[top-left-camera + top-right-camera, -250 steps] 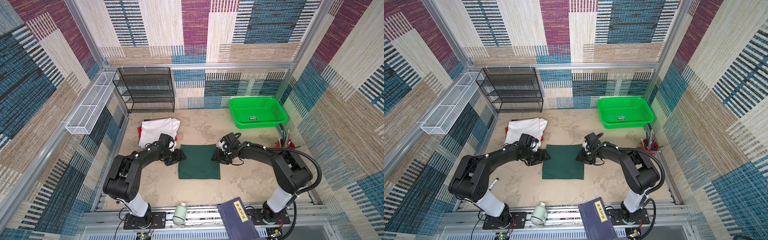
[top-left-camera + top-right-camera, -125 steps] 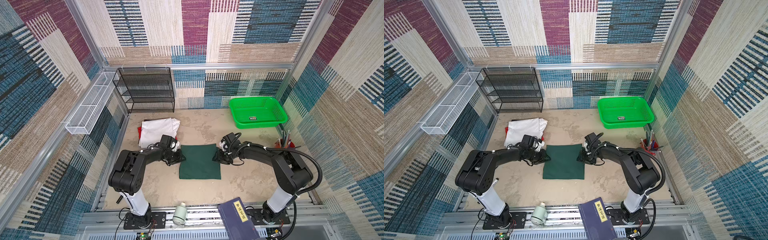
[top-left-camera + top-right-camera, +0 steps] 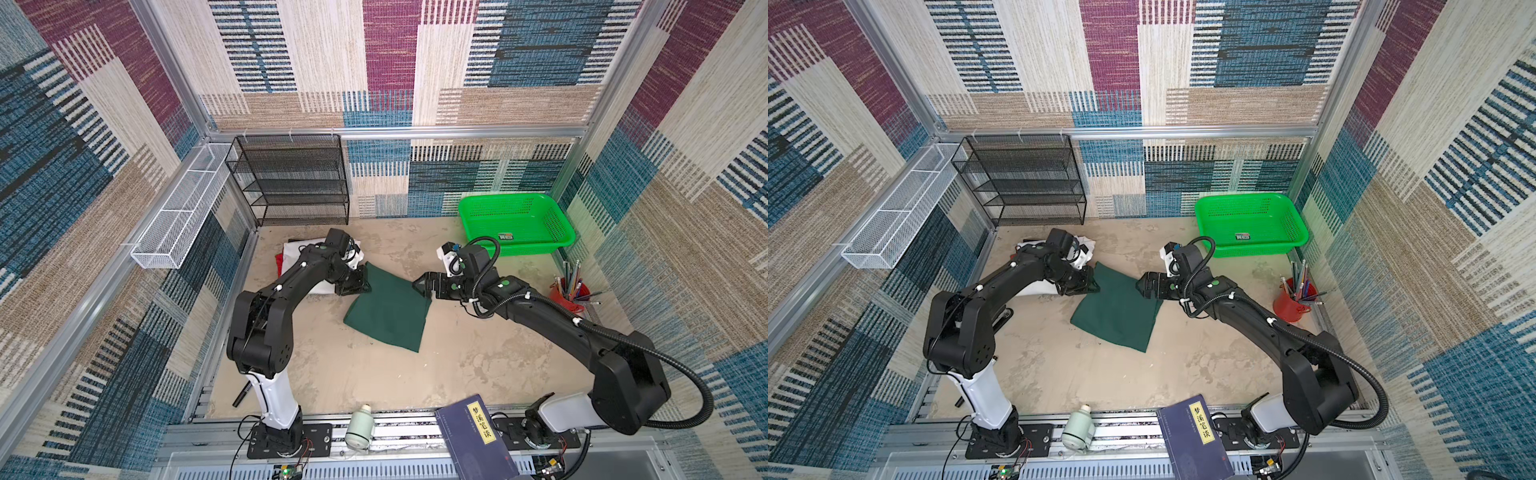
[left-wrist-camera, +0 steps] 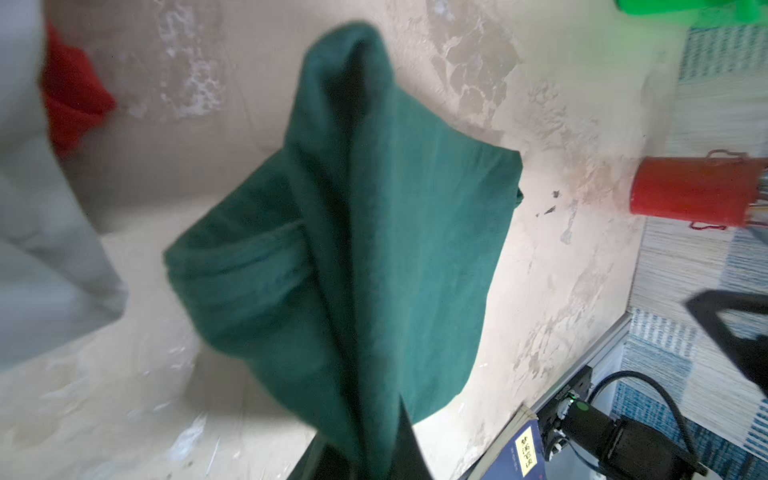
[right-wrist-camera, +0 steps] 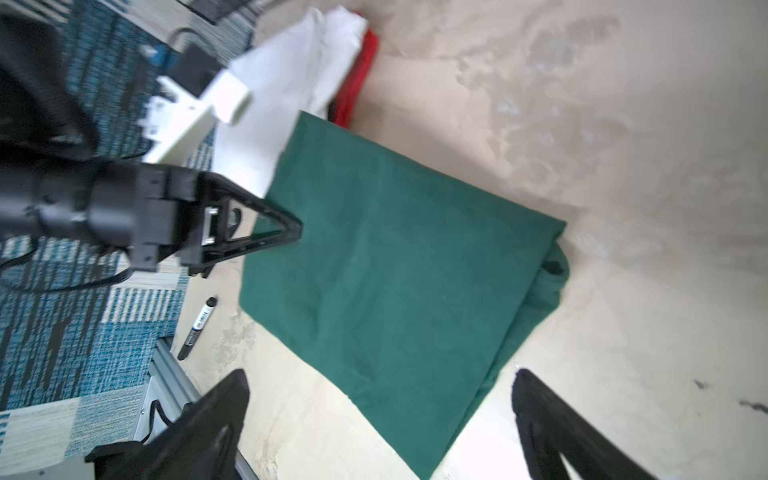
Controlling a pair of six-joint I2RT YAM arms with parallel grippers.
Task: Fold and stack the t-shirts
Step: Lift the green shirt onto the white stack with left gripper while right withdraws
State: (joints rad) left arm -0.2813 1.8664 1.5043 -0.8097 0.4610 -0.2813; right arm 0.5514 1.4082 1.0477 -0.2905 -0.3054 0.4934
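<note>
My left tool (image 3: 358,286) pinches a corner of the dark green t-shirt (image 3: 388,316) and holds that edge up. I judge this is to carry it onto the folded white t-shirt (image 5: 299,70) and red t-shirt (image 5: 358,75) just behind that tool. My right tool (image 3: 422,286) is spread, gripping nothing. Behind it, the green basket (image 3: 515,246) holds only a label.

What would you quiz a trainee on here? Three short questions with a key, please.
1. True or false: the left gripper is shut on the green shirt.
2. What lies under the white shirt? A) a red shirt B) a blue towel C) a newspaper
3. Fill in: the right gripper has its jaws ___.
Key: 1 true; 2 A; 3 open.
</note>
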